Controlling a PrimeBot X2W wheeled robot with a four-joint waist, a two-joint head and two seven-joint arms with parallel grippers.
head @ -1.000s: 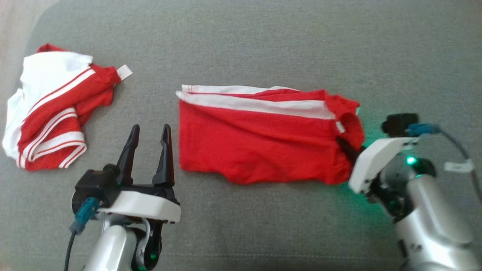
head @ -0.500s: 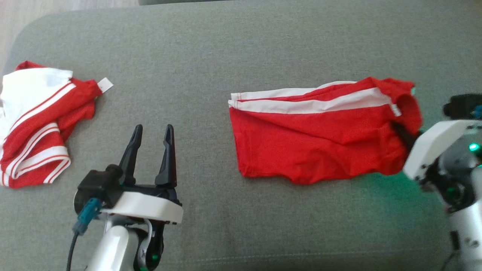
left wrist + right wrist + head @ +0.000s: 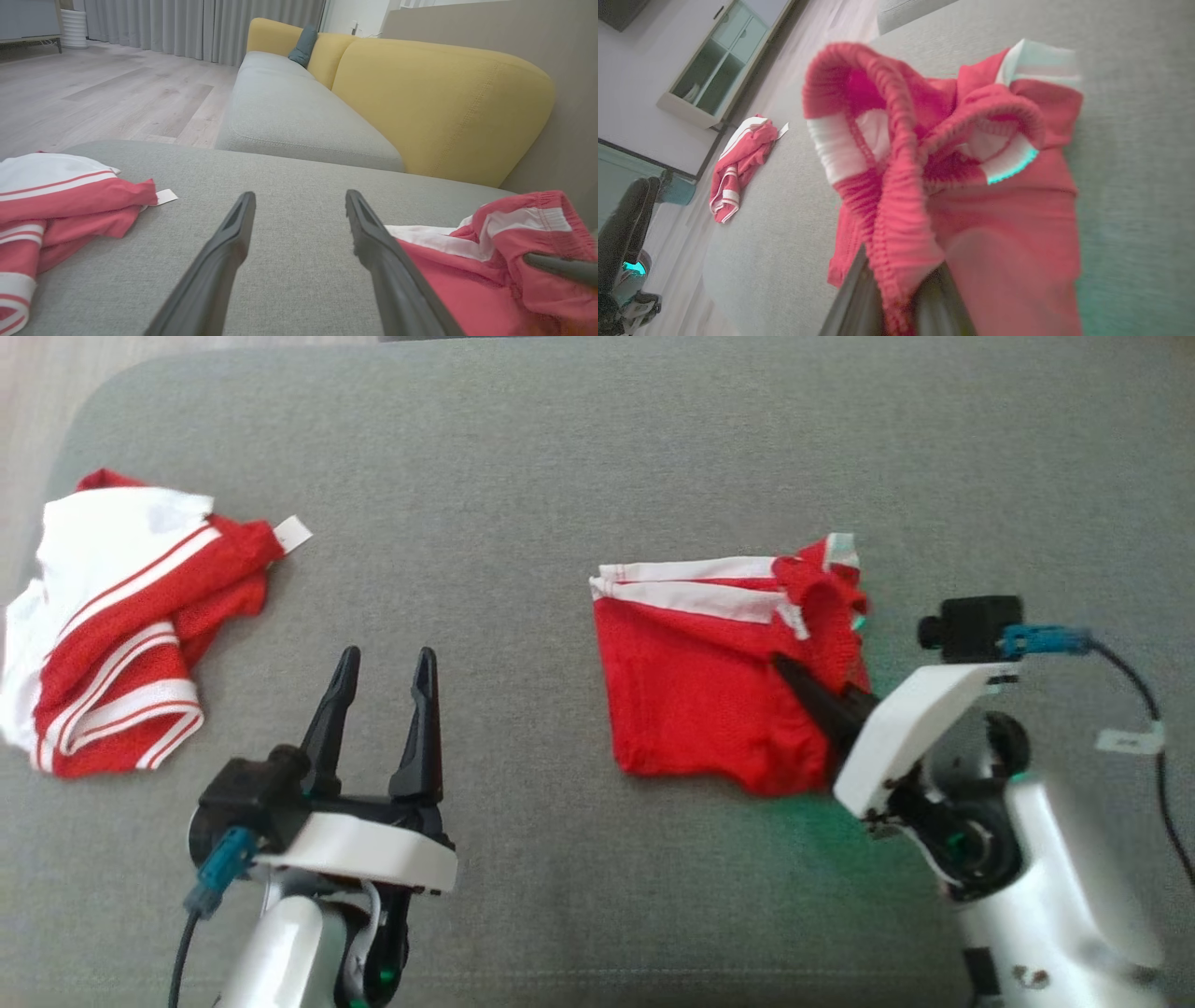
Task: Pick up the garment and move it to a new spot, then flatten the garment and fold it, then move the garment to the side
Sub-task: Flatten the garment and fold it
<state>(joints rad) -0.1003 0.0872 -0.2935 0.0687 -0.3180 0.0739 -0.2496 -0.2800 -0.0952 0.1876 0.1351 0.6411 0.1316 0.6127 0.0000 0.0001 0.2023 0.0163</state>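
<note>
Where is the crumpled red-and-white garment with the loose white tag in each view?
Head view: the crumpled garment lies at the far left.
Left wrist view: crumpled garment at lower left.
Right wrist view: crumpled garment small, left of centre.
Shared landmark: the red shorts pinched by the right tool.

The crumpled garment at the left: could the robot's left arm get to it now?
Probably yes: the left end effector is open, with bare grey cushion between it and the crumpled garment.

Bare cushion lies between garment and crumpled clothing
</note>
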